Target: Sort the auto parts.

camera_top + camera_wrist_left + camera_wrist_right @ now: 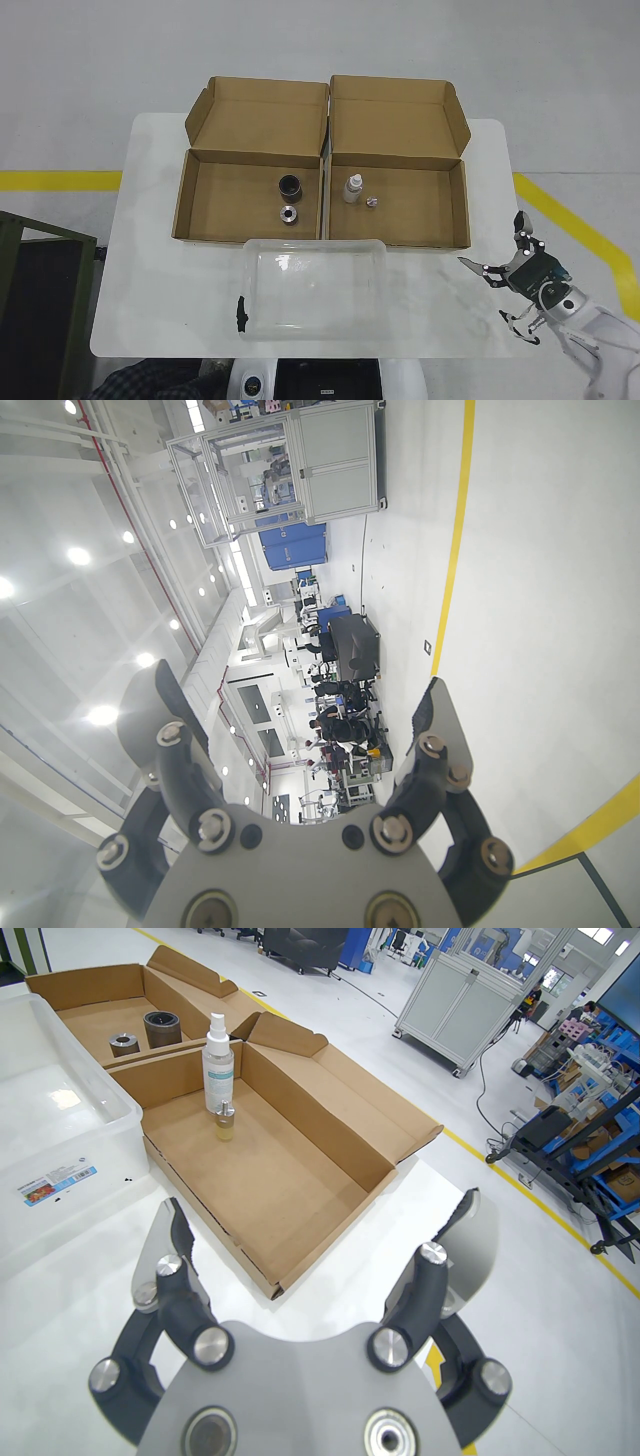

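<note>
Two open cardboard boxes stand side by side at the table's far half. The left box (195, 190) holds a dark metal sleeve (289, 186) and a shorter metal ring (288, 213). The right box (430, 215) holds a white spray bottle (353, 187) and a small brass fitting (372, 201). A clear plastic bin (313, 285) sits in front of them. My right gripper (497, 254) is open and holds nothing, over the table's right front corner beside the right box (300, 1168). My left gripper (300, 705) is open and holds nothing, pointing away from the table toward the hall.
A small black part (240, 314) lies at the bin's left front corner. The bin (65, 1093) carries a label on its side. Bare white table (150, 200) lies left of the boxes and around the right gripper. Yellow floor lines run past the table's sides.
</note>
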